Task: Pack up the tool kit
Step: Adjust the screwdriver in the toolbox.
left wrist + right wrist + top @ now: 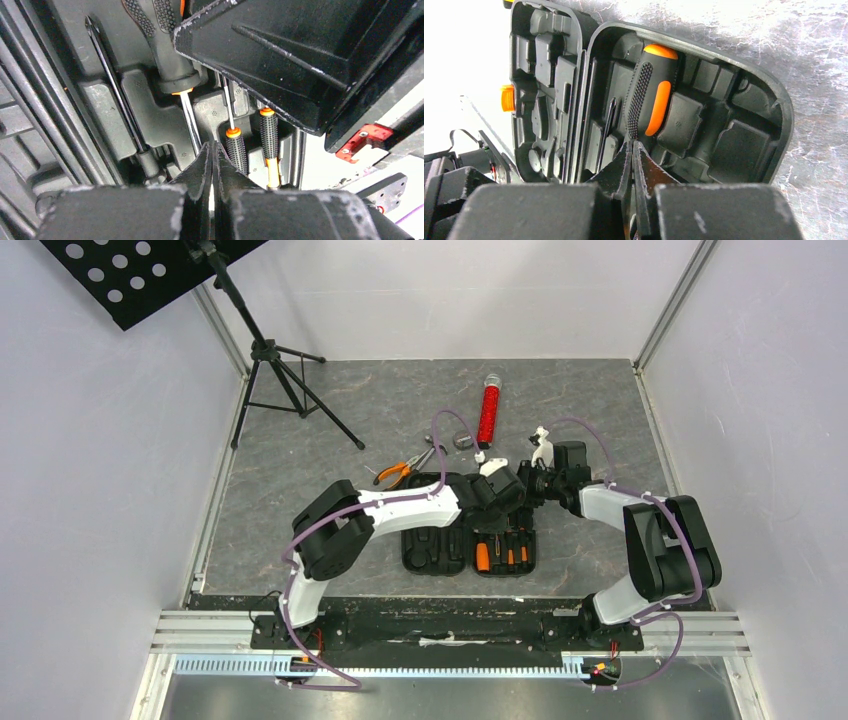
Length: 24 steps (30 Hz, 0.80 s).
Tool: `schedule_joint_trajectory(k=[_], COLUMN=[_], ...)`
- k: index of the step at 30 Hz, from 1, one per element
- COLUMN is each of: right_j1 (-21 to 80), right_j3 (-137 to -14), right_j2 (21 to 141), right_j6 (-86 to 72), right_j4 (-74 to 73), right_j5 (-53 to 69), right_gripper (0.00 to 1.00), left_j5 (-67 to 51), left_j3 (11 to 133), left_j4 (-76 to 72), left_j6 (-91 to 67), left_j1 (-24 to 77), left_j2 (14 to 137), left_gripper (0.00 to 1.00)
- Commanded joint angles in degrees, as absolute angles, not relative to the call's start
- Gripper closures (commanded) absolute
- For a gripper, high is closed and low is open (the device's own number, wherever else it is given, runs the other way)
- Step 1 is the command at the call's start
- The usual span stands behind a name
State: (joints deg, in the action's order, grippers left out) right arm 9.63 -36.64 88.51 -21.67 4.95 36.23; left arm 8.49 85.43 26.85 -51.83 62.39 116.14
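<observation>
Top view
Case (432, 552): lies open and flat on the desk (330, 420), near its front edge, between the two arms.
Right half: holds orange-and-black drivers in its slots.
Left half: slots show no tools from here.
Pliers (395, 473): on the desk just beyond the case, outside it.
Red tube (488, 415): farther back, well apart from the case.
Tripod (285, 370): far left corner.
Left pincer (512, 492), right pincer (532, 487): close together over the case's far end; jaws unreadable from here.

Left wrist view
Left pincer (214, 156): closed, fingers pressed together, nothing between them.
Position: tips low over the tray, between the big driver's (167, 60) shaft and a small driver (235, 147).
Second small driver (269, 131): seated just beside the first.

Right wrist view
Right pincer (633, 150): closed, nothing seen held.
Position: tips at the neck of the big driver (649, 95), which is seated in its slot.
Latch (506, 97): orange, on the other half's outer edge.
</observation>
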Motion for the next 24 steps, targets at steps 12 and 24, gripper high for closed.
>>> schedule_joint_trajectory(k=[12,24], right_j1=[9.93,10.19], right_j3=[-33.04,-32.59], right_j2=[89.32,90.45], right_j6=[-22.31,-19.89], right_j4=[5.01,1.12], right_j5=[34.46,26.7], right_gripper=[1.0,1.0], left_j5=[1.34,-7.67], left_j3=[68.0,55.55], left_j4=[15.73,0.25], left_j6=[-63.3,-77.9], left_j1=[58.31,55.31], left_j2=[111.26,115.1], left_gripper=[0.98,0.98])
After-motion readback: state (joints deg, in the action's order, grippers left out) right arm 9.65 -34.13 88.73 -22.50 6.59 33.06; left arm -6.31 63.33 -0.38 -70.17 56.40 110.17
